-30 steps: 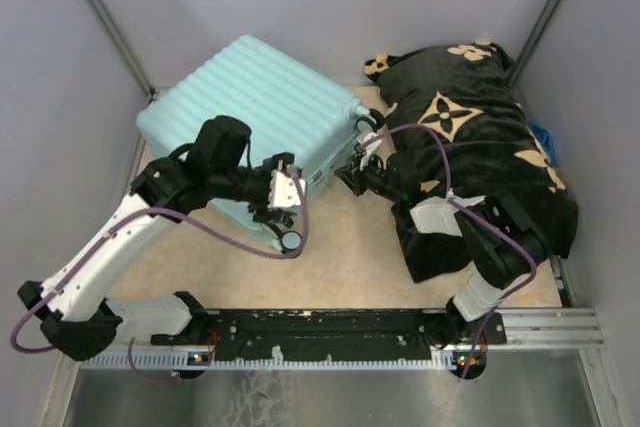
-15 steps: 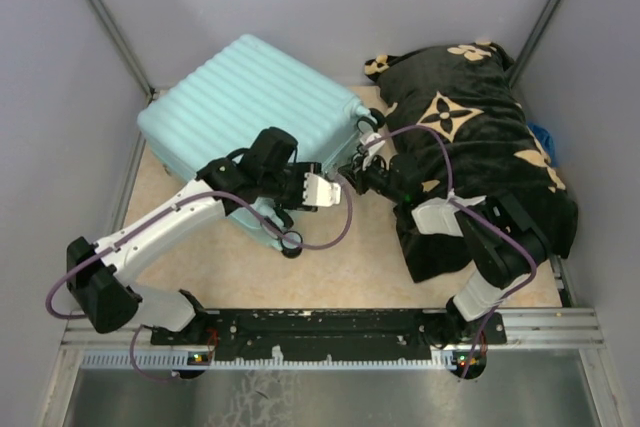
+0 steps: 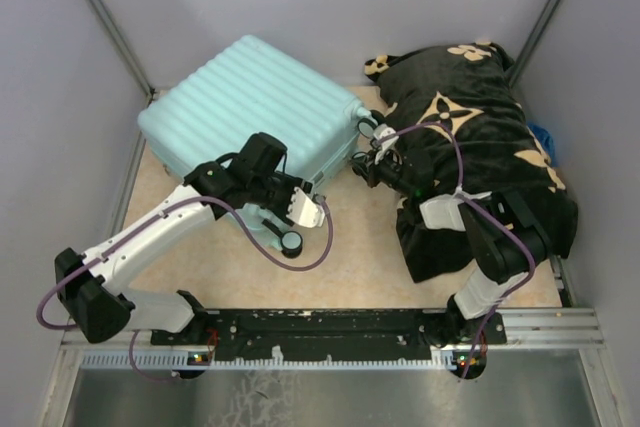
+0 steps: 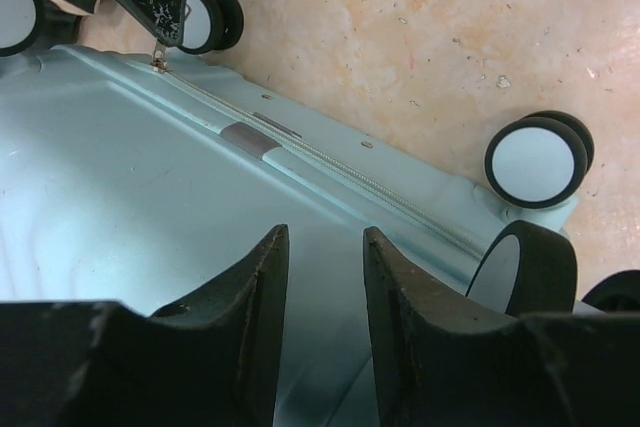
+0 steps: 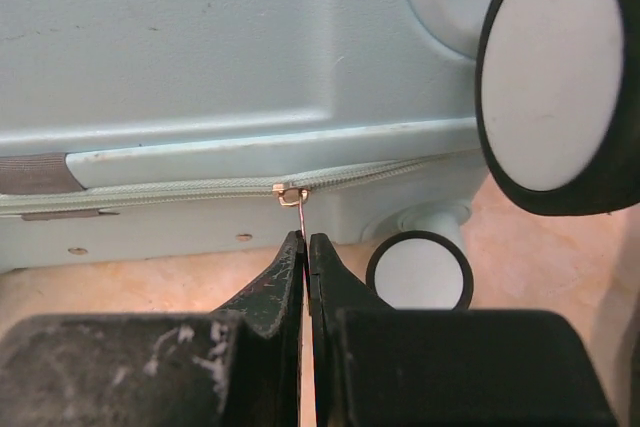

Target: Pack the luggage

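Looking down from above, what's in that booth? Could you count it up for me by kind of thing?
Mint-blue suitcase: 1
Black blanket with tan flowers: 1
Robot arms: 2, the left arm and the right arm
Small blue thing behind the blanket, kind unclear: 1
Total: 5

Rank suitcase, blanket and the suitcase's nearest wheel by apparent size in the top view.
Largest: suitcase and blanket, about alike in this view, so not ranked against each other.
Smallest by far: wheel.
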Robot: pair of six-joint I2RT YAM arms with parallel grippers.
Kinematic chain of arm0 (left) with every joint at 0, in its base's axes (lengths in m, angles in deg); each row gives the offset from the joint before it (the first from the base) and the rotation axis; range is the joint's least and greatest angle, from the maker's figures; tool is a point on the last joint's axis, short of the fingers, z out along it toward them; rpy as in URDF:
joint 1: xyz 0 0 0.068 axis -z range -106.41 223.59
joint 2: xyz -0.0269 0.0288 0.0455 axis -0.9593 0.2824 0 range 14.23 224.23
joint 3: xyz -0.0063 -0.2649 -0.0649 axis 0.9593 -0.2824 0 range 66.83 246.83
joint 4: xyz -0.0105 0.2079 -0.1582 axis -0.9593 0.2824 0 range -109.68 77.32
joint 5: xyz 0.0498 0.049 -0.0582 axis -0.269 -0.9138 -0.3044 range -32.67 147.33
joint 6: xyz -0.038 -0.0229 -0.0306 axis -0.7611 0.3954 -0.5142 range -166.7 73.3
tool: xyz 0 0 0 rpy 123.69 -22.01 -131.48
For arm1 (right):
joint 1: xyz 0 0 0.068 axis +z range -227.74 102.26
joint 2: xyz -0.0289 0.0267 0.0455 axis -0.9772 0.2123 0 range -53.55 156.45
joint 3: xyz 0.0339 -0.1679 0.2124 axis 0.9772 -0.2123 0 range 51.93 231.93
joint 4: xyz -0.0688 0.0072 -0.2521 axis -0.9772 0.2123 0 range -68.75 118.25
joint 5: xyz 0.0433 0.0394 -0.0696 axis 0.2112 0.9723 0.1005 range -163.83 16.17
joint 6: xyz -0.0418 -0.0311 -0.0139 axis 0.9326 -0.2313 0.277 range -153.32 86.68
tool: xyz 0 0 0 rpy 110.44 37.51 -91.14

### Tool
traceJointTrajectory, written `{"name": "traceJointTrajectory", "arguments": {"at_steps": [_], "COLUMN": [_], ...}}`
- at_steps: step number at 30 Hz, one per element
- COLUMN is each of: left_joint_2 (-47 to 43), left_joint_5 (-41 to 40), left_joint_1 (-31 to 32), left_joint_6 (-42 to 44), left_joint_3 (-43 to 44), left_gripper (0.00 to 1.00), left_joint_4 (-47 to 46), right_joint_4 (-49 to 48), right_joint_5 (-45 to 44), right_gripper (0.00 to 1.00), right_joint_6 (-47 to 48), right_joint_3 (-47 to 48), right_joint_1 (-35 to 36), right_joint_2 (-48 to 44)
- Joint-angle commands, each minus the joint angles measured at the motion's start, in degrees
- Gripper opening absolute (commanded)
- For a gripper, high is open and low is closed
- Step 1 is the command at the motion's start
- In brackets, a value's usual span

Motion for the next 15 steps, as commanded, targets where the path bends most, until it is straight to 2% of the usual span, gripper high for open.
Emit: {"name": "traceJointTrajectory", "arguments": {"at_steps": [1, 8, 15], "left_joint_2": [0.2, 0.2, 0.2], "left_joint_5": [0.6, 1.9, 3.9], "left_joint_1": [-1.5, -2.5, -2.9], "left_joint_6": [2.0, 4.9, 8.9], "left_joint_3": [-1.5, -1.2, -1.6], "left_gripper": [0.42, 0.39, 0.35], "left_joint_4": [17.2, 20.9, 25.1], "right_joint_4": [-6.2, -6.0, -7.8], "right_joint_5": [-7.3, -7.6, -3.3], "right_gripper": [0.00, 0.00, 0.00], "right_joint_6": [2.8, 3.1, 2.7], "right_joint_3": [2.1, 6.8, 13.7], "right_joint_1": [-5.1, -10.7, -13.7], "right_joint_2": [0.3, 4.1, 9.2]}}
